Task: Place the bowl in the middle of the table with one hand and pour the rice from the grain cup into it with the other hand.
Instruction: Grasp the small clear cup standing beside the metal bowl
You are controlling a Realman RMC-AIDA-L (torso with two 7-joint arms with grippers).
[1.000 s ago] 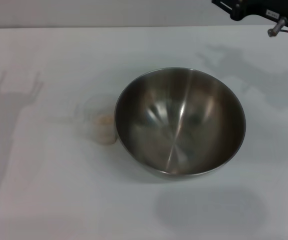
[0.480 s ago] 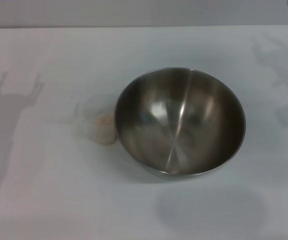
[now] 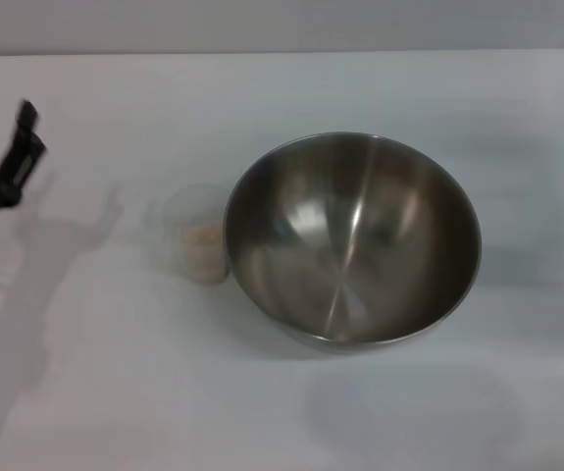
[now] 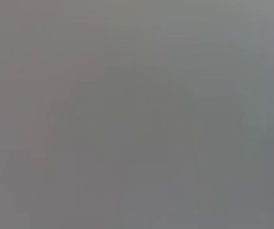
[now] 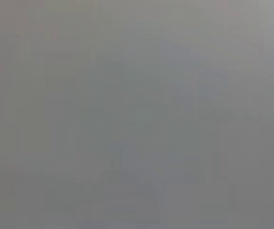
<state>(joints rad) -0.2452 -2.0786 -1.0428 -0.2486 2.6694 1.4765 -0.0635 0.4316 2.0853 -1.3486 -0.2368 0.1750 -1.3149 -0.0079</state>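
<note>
- A plain white table (image 3: 282, 412) fills nearly the whole head view, with a strip of grey wall along the top edge.
- A large stainless-steel mixing bowl (image 3: 352, 238) stands upright on the table, slightly right of the frame's centre. Its brushed grey inside shows soft reflections and holds nothing that can be seen.
- A small clear plastic grain cup (image 3: 195, 235) stands upright just left of the bowl, at the bowl's rim or touching it; which of the two cannot be told.
- Inside the cup, a small pale beige patch of rice (image 3: 203, 235) shows through the wall.
- The left gripper (image 3: 7, 167) enters at the left edge of the frame, in its upper half, as a dark black shape. One finger points up and to the right. It is well apart from the cup and the bowl.
- The left gripper is open, though only part of it shows; nothing is seen in its hold.
- A faint grey shadow of the gripper lies on the table between it and the cup.
- The right gripper does not appear in the head view.
- Both wrist views show only an even grey field, with nothing in them that can be made out.
</note>
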